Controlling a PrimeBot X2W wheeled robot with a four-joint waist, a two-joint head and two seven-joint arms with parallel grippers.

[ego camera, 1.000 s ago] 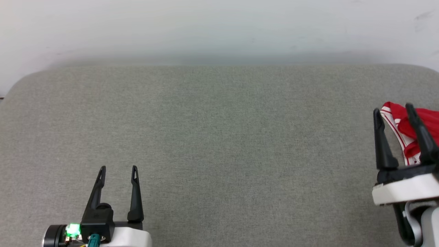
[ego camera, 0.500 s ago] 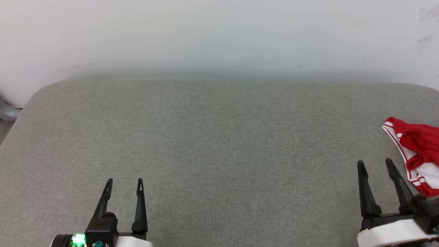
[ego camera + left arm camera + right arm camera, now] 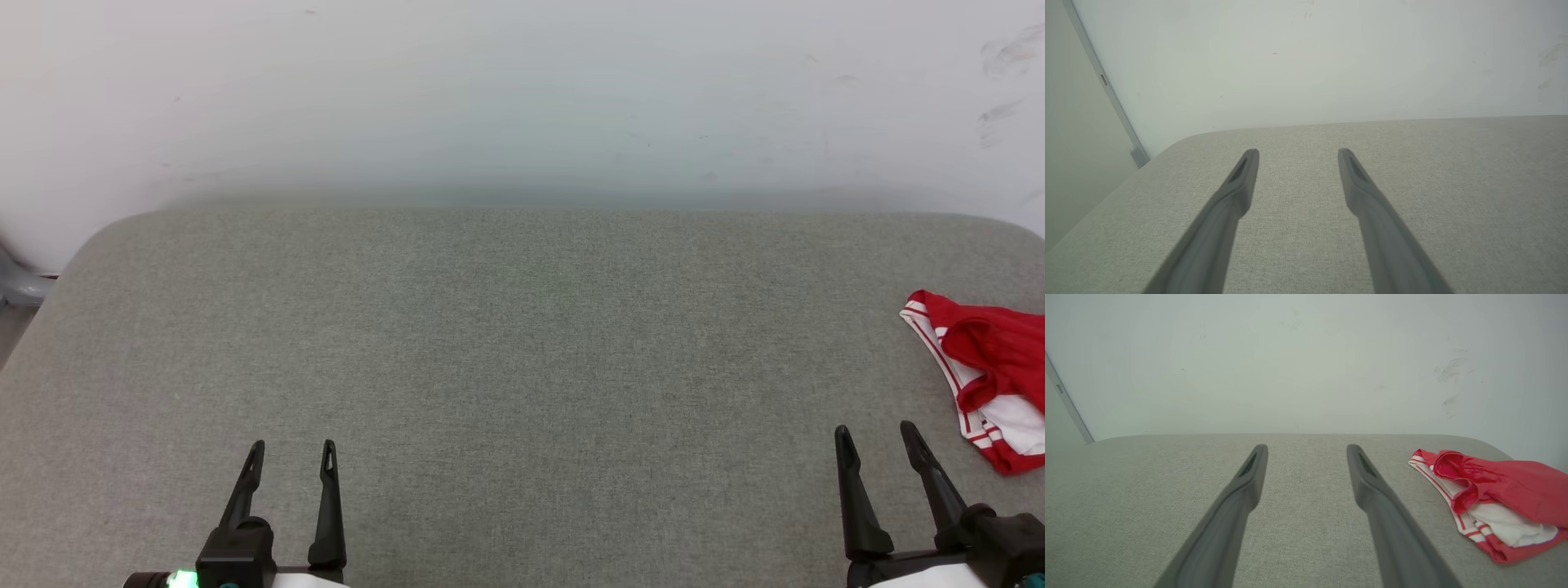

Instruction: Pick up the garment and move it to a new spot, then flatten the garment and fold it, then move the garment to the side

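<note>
Garment [image 3: 984, 376]: red and white, lying bunched in a small heap at the right end of the surface, striped trim turned toward the middle; the head view's right border is cutting it off.
Surface [image 3: 522, 367]: grey woven padding with rounded corners, carrying the garment.
Left gripper [image 3: 292, 445]: hovering at the lower left, fingers spread wide over bare padding.
Right gripper [image 3: 874, 428]: sitting at the lower right, fingers spread wide, near the garment but apart from it. The heap is lying off its right finger.
Wall [image 3: 522, 98]: pale, running behind the surface's far edge and showing dark scuff marks [image 3: 1008, 53] at upper right.
Grey object [image 3: 16, 282]: sitting past the surface's left corner, too cropped to identify.
In the way: bare padding is lying between the right gripper and the striped edge.
Change since a second ago: the right gripper's fingers were then overlapping the garment's left edge, and they are now standing lower and clear of it. The whole head view has shifted, so the camera has moved. The heap is keeping its bunched shape, and both pincers are staying wide.
</note>
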